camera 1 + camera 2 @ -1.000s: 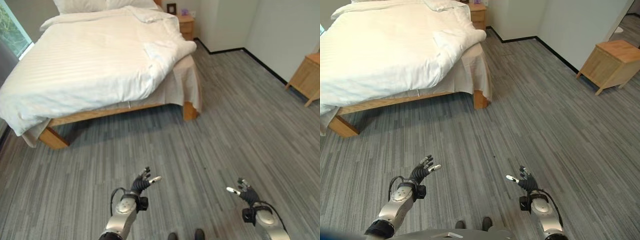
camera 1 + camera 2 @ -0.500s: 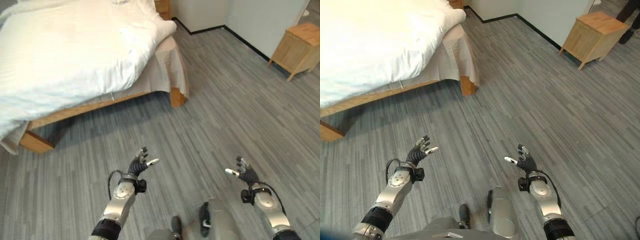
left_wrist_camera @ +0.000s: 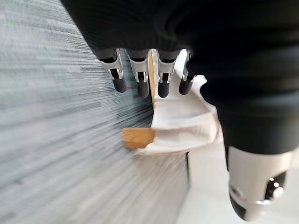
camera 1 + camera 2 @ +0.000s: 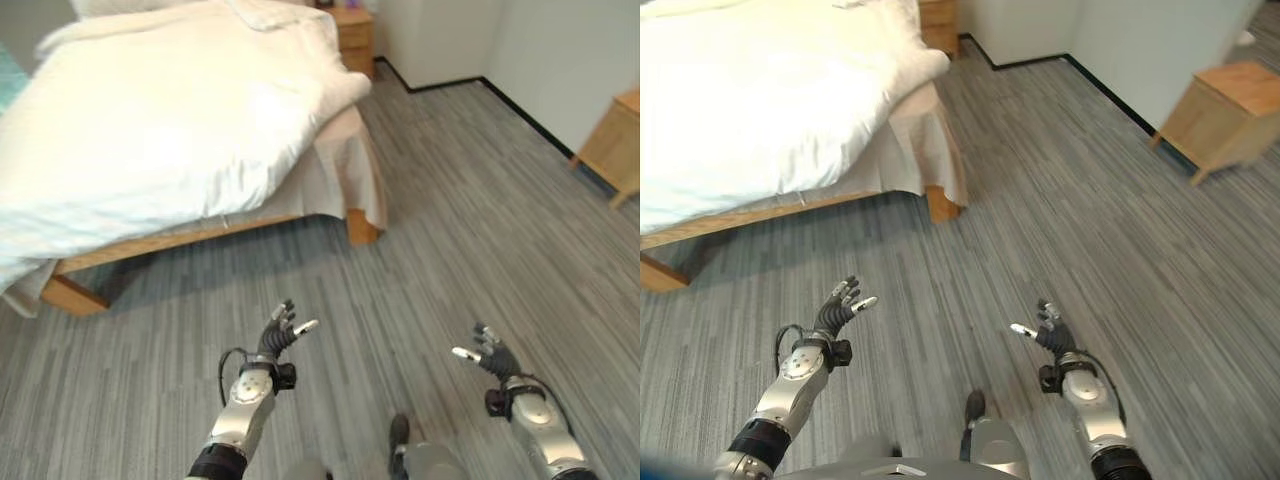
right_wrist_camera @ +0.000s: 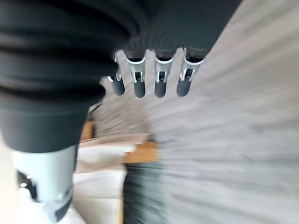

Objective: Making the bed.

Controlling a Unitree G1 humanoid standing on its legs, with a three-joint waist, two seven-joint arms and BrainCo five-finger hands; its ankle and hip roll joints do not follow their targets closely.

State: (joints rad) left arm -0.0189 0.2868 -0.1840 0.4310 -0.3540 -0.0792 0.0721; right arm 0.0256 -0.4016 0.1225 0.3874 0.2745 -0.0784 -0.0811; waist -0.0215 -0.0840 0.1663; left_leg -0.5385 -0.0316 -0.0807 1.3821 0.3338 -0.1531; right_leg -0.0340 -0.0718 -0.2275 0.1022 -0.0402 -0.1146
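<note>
A wooden-framed bed (image 4: 200,232) stands ahead at the upper left, covered by a rumpled white duvet (image 4: 170,120) that hangs over the foot end. A beige bed skirt (image 4: 350,170) drapes over its near right corner. My left hand (image 4: 280,335) is raised over the grey floor well short of the bed, fingers straight and empty. Further right, my right hand (image 4: 488,356) is held slightly lower, open and empty too. In the left wrist view the fingers (image 3: 140,74) point toward the bed's corner (image 3: 140,137).
A wooden nightstand (image 4: 355,30) sits beside the bed's head. A second wooden cabinet (image 4: 1220,110) stands against the right wall. White walls with a dark skirting (image 4: 500,95) bound the room. Grey striped flooring (image 4: 470,230) lies between me and the bed.
The camera has swung and tipped as I move, shifting the bed in the picture. Both hands stay open and raised before me, holding nothing.
</note>
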